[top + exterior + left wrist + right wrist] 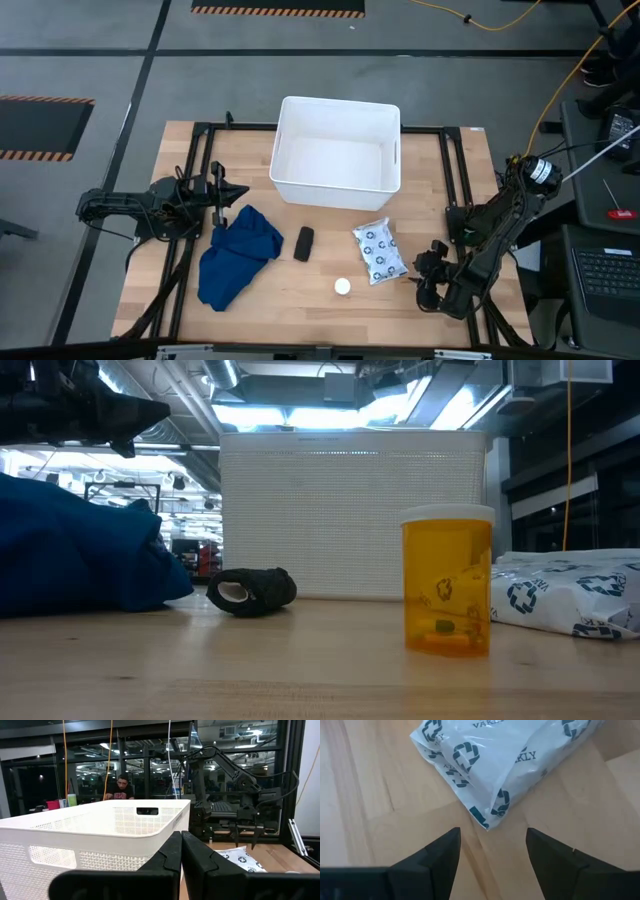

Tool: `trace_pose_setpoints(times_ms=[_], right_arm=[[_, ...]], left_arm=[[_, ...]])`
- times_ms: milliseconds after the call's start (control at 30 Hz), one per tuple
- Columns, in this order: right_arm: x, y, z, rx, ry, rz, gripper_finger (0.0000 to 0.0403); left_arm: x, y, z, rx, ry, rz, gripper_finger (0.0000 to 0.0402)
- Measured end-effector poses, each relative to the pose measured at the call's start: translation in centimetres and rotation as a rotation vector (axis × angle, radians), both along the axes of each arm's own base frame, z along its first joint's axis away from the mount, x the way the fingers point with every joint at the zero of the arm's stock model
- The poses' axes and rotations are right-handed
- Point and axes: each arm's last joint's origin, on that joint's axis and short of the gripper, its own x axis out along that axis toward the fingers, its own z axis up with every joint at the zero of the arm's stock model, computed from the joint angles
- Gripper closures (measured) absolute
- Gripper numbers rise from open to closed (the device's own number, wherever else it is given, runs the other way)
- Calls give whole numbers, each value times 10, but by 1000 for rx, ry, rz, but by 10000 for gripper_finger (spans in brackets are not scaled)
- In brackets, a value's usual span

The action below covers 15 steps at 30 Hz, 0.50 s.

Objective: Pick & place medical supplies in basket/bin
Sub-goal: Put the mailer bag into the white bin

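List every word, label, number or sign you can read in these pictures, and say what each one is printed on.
"VAKLY": printed on the white packet, seen from the right wrist; a second print is cut off and reads only "KLY".
Ring-shaped cross emblems on the same packet: signs, not words.
Marks on the orange pill bottle: too blurred to read.
Print on the shirt of the person beyond the table: too small to read.

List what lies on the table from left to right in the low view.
Dark blue cloth → small black oblong → orange pill bottle with a white cap → white packet printed with dark rings.
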Motion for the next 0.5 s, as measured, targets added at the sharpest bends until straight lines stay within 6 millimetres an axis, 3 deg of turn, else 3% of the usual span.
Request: trace_pose_setpoints(times_ms=[500], right_arm=[[13, -9, 0, 6, 13, -66, 176]], left_arm=[[0, 0, 0, 0, 0, 0, 398]])
